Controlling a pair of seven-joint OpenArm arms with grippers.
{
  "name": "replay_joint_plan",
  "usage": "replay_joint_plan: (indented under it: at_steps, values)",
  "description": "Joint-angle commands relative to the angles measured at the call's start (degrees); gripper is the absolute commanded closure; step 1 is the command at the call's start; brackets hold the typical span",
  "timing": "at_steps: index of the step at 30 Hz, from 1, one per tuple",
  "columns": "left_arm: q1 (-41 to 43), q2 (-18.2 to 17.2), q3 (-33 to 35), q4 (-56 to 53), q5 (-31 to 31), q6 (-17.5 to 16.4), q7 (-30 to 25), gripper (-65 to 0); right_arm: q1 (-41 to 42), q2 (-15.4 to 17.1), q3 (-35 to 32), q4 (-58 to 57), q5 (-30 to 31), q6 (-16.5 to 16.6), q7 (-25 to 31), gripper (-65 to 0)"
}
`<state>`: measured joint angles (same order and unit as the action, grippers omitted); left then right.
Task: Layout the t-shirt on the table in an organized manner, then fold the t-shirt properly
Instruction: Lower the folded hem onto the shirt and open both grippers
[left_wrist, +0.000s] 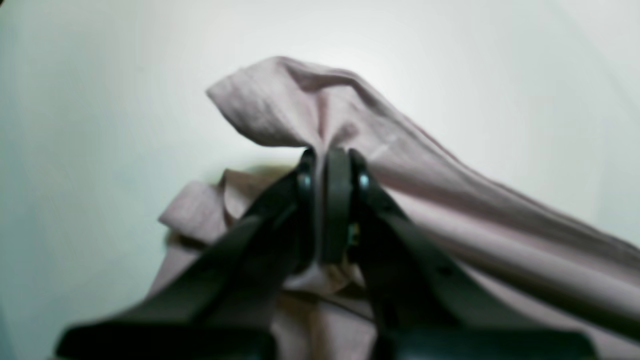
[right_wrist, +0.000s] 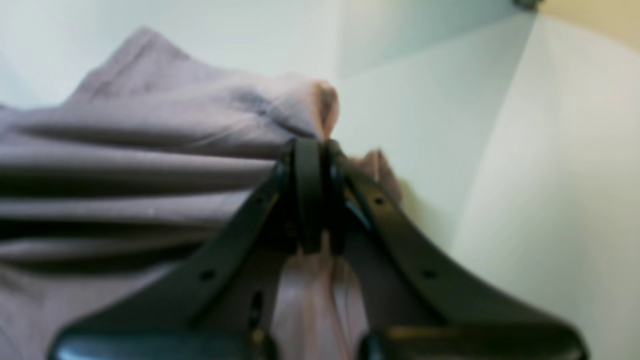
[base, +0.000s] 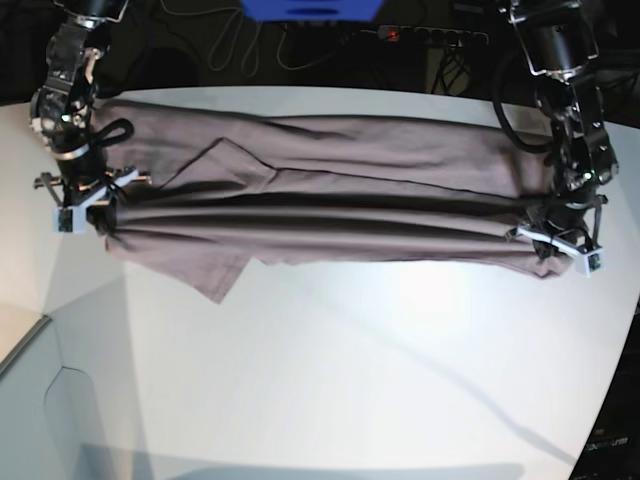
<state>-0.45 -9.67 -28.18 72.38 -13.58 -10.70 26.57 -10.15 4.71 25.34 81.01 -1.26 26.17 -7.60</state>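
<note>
You've got the t-shirt (base: 330, 190) stretched taut above the table (base: 350, 360), left gripper (left_wrist: 332, 155) and right gripper (right_wrist: 312, 145) both pinching cloth, so pulling wider could tear a corner free.

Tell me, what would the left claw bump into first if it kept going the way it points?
Probably the table. The left claw is shut on a bunch of the shirt, pointing down past it at the white top. Depth is hard to judge.
</note>
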Motion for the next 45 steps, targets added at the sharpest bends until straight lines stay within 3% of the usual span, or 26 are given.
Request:
replay_joint_plan:
  at_steps: [1,6,9,11,21,29,32,41,45]
  values:
    - [-0.6,-1.1,-0.2,0.9,0.1,0.5,-1.9,-2.4,-0.6,0.5,0.4,1.1,0.4,-0.3,1.4,0.0]
    - [0.1,-0.9,-0.2,0.9,0.4,0.5,-1.3,-24.6,-2.6,-0.4,0.4,0.7,0.4,-0.3,1.4,0.0]
    - [0.1,-1.1,-0.6,1.6,0.2,0.5,3.4,-37.0,-3.3,-0.4,0.4,0.6,0.2,-0.3,1.4,0.0]
    - [-0.2,-1.2,-0.6,1.6,0.2,0.5,6.4,-41.4,-3.6,-0.4,0.3,0.5,0.2,-0.3,1.4,0.0]
    - [-1.0,-3.6,-0.7,5.9,0.2,0.5,8.5,-42.2,-4.5,-0.4,-0.2,0.3,0.2,-0.3,0.9,-0.6]
    - [-5.0,-5.6,-0.6,5.5,0.2,0.5,8.6,-42.3,-4.7,-0.2,-0.5,1.8,0.2,-0.3,1.0,-30.2]
    - [-7.4,-5.7,-0.6,3.2,0.2,0.5,8.6,-42.4,-4.5,-0.7,3.1,3.7,0.2,-0.3,1.4,-36.9]
    - [-17.4,-5.8,-0.1,-16.2,0.7,0.5,7.8,-42.5,-2.6,-1.8,5.6,8.0,0.2,-0.3,1.0,-37.7]
    - [-19.9,-5.8,-0.1,-23.7,0.8,0.6,2.2,-42.5,-1.0,-1.8,5.6,8.5,0.2,-0.3,0.9,-37.7]
